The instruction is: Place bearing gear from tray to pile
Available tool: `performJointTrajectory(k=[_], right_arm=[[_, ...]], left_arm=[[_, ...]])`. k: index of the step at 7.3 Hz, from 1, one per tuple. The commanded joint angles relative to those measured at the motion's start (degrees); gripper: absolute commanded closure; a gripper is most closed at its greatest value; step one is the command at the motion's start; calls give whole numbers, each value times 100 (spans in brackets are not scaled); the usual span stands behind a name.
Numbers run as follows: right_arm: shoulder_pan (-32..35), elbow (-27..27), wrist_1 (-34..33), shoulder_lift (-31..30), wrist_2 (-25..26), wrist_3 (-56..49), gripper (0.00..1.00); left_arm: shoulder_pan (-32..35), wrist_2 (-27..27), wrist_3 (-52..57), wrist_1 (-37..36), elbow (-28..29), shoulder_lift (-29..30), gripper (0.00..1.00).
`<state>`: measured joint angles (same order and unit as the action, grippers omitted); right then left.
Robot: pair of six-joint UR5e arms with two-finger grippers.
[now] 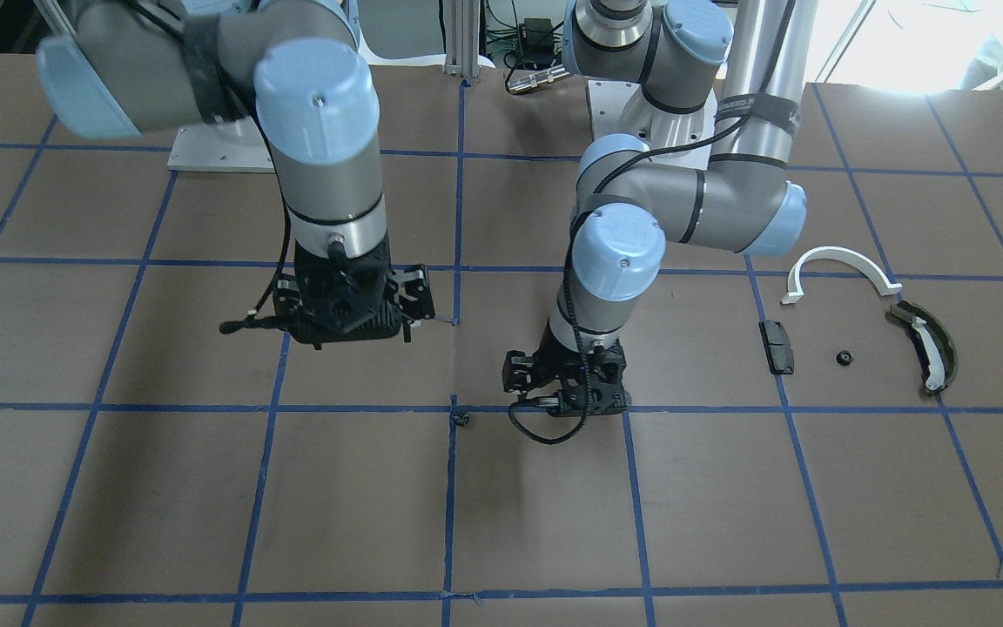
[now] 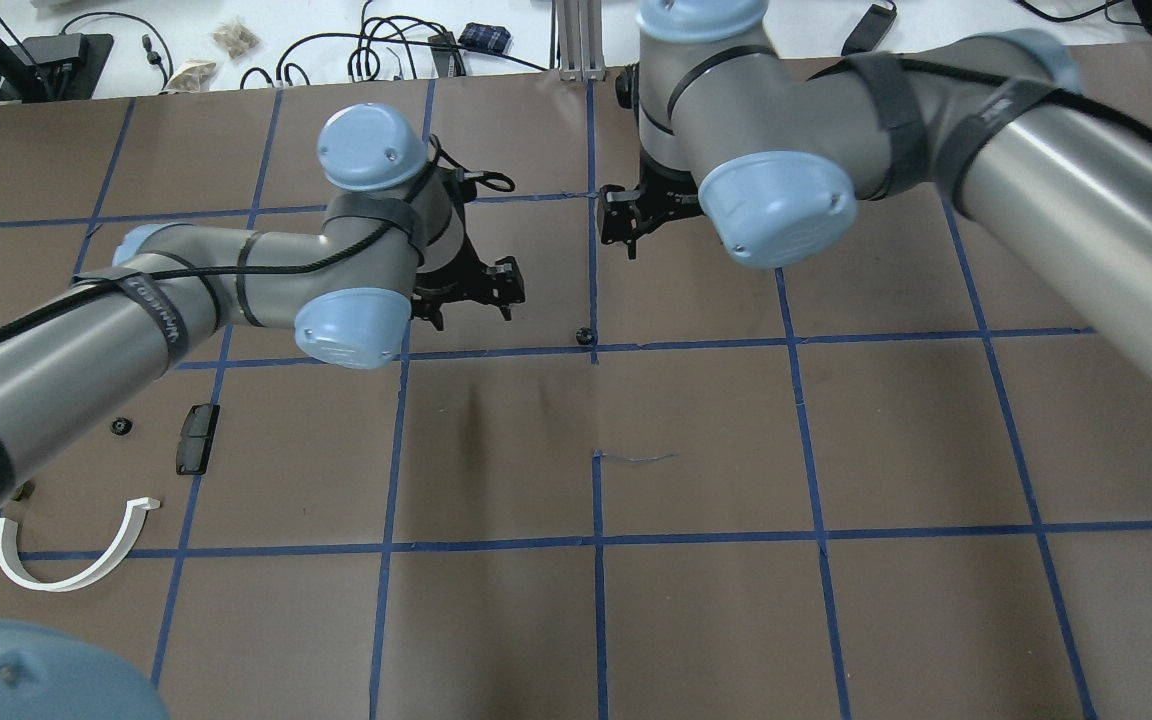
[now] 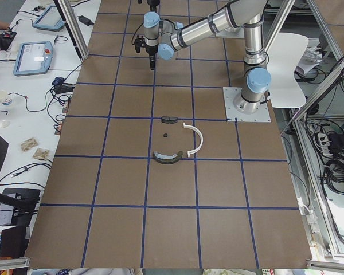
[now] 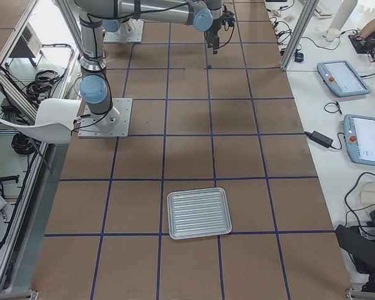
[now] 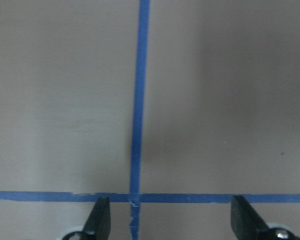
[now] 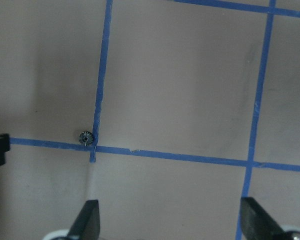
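**On the bench (image 1: 205, 505), at a tape crossing (image 6: 93, 147): bearing gear (image 6: 85, 137) loose**

Fingers spread and empty on left gripper (image 5: 170, 222) and right gripper (image 6: 170, 220). Gear sits near both, touching neither. The pile (image 1: 844, 356) (white half-ring (image 1: 841, 254), olive curved piece (image 1: 932, 348), black block (image 1: 777, 347)) is well apart, and so is the tray (image 4: 199, 212).

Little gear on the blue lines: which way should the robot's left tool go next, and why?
Probably slide the left tool sideways until it hangs over the gear. It's open and empty, the gear lies loose on the tape crossing beside it, and the pile is on that arm's side.
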<state>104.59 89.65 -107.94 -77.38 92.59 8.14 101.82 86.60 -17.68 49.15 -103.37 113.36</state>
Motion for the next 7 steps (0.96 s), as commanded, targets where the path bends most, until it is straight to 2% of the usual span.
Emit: performJointTrajectory(k=[1, 3, 5, 6, 7], right_arm=[[-272, 35, 877, -698, 30, -49, 0], [-509, -78, 827, -778, 31, -155, 0], [-484, -44, 819, -805, -48, -172, 0], [-493, 35, 880, -683, -14, -172, 0], [-510, 53, 837, -655, 39, -129, 0]], left_arm=[[626, -29, -865, -387, 107, 422, 14], [839, 6, -939, -1019, 133, 695, 19], [839, 33, -816, -1021, 404, 897, 39], [839, 33, -816, -1012, 423, 968, 57], [848, 33, -816, -986, 449, 1003, 65]])
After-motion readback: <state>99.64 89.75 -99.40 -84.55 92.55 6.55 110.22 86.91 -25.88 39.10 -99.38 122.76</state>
